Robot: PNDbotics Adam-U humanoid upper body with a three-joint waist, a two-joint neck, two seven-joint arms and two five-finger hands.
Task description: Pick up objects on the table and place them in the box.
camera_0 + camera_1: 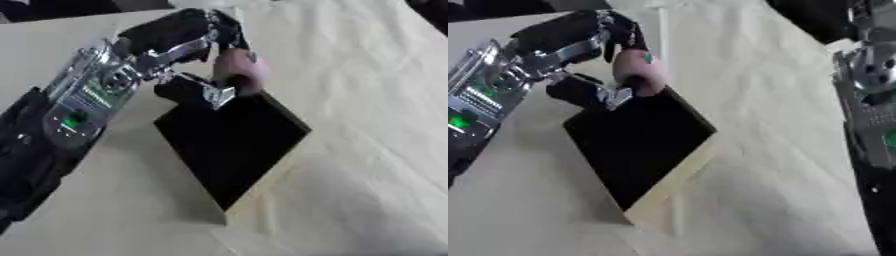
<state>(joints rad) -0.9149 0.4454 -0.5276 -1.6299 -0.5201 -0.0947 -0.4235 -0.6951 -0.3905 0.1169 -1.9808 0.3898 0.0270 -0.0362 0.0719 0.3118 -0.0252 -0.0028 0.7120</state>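
Observation:
My left hand (188,47) reaches in from the left and is shut on a pale pink rounded object (238,71), fingers curled over its top and the thumb below. It holds the object just over the far corner of the box (262,177), a tan cardboard box with a dark inside, set askew in the middle of the table. The pink object's lower end is level with the box's rim. My right arm (872,100) shows along the right edge of the right eye view; its fingertips are out of view.
The table is covered with a creased cream cloth (367,100). Dark shapes lie along the far edge (52,7).

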